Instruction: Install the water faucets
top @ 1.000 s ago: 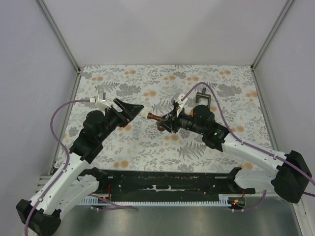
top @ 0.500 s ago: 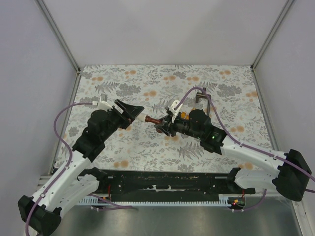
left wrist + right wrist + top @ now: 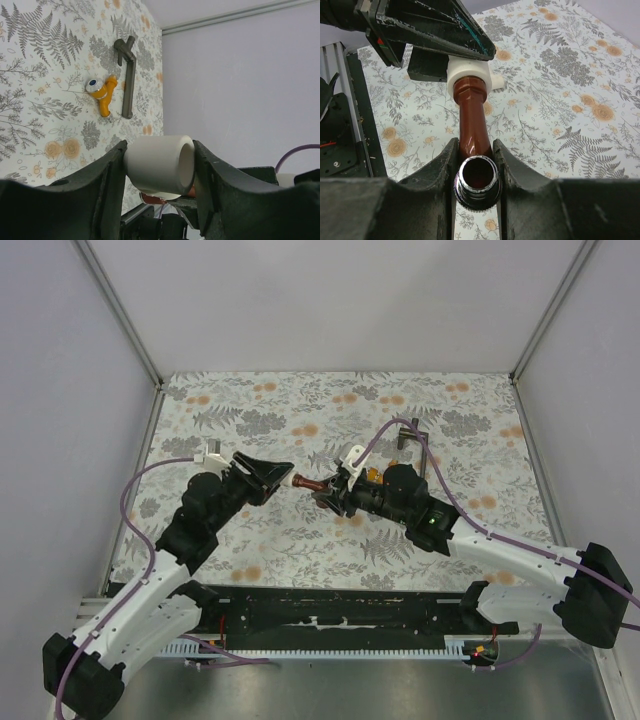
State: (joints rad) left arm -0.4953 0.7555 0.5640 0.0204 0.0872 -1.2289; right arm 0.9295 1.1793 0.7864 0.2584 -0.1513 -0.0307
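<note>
Fern-and-flower patterned surface, plain pale walls on three sides. Both arms reach toward the middle, and the claws meet nose to nose.

Right claw: pressed onto the reddish-brown faucet, one finger on each side of its body. The grip sits close to the open, ringed end, which faces the wrist camera. The faucet runs straight out ahead of this claw and is held clear of the surface.

Directly ahead of the right claw, at the faucet's far end: white elbow fitting. The faucet's collar touches the fitting's mouth. How deep it sits inside cannot be told.

Left claw: pinching that white elbow fitting from both sides, with the fitting's round open end between the fingers. In the top view the left claw's tips, the fitting, the faucet and the right claw form one line with no gap visible.

Outward from the claws: orange faucet lies on the surface, well ahead of the left claw and to the left in its wrist view. It has a silvery cap with a blue centre at one end. Just beside it lies a grey T-shaped tool, flat, with its long stem alongside the orange faucet. The two do not touch.
</note>
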